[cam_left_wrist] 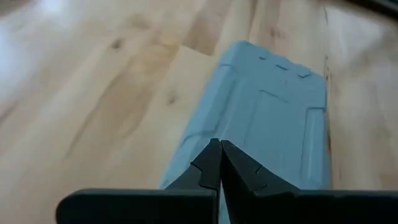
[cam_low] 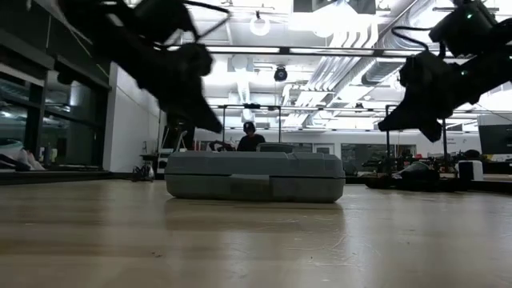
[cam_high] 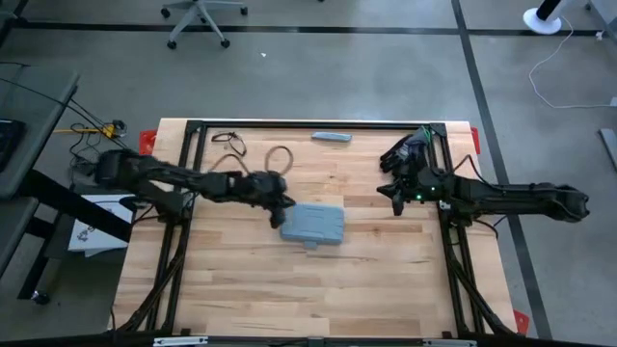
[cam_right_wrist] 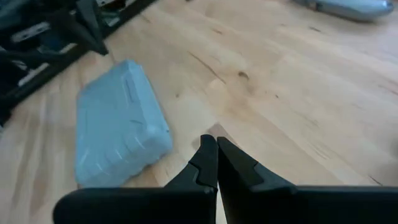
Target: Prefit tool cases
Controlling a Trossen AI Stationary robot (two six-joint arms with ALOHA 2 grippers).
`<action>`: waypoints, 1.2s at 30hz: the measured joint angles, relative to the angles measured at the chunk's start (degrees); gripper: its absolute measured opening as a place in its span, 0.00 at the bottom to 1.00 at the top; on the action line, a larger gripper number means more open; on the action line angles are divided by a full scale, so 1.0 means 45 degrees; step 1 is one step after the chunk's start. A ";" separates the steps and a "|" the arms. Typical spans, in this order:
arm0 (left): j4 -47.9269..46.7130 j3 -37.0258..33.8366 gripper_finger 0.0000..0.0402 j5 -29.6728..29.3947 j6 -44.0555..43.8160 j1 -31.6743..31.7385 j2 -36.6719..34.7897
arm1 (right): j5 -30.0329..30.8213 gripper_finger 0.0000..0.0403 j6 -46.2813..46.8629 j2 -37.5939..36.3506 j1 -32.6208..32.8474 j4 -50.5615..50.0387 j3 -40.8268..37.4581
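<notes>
Closed tight, your left gripper [cam_high: 286,214] hovers at the left end of the tool case [cam_high: 315,225], fingertips pressed together with nothing between them, and the left wrist view shows them pointing down at the case's near corner; whether they touch the plastic you cannot tell. That blue-grey case lies flat near the middle of the table [cam_high: 241,289], lid down and shut, its small latch tab [cam_high: 313,248] on the front edge facing you. Judge it as rigid moulded plastic: it should slide rather than flex under a push, and its smooth ribbed shell may slip between narrow fingers. Weight is unknown; if tools sit inside, expect it to feel dense and to resist tipping. For a hold, the thin edges of the long sides or the latch tab look like the best purchase; the broad lid offers nothing to pinch. What the case holds you cannot see, since it is closed. Your right gripper [cam_high: 397,199] is also shut on nothing and waits above the table's right side, well apart from the case. Farther off, a slim grey-blue bar [cam_high: 331,137] lies near the far edge, and loose cables [cam_high: 231,143] rest at the far left.
</notes>
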 joint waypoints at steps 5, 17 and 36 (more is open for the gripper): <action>0.0256 0.1653 0.00 0.0002 0.0913 -0.0448 0.2700 | 0.0000 0.00 -0.0024 0.0421 0.0000 0.0058 0.0000; -0.3672 0.3146 0.00 -0.1706 0.1484 -0.0412 0.3546 | -0.0002 0.00 -0.0053 0.0494 0.0568 -0.0182 0.0010; -0.5837 0.2182 0.00 -0.5078 0.1915 -0.2730 0.0551 | 0.2270 0.00 0.0005 0.0494 0.2581 -0.0461 0.0010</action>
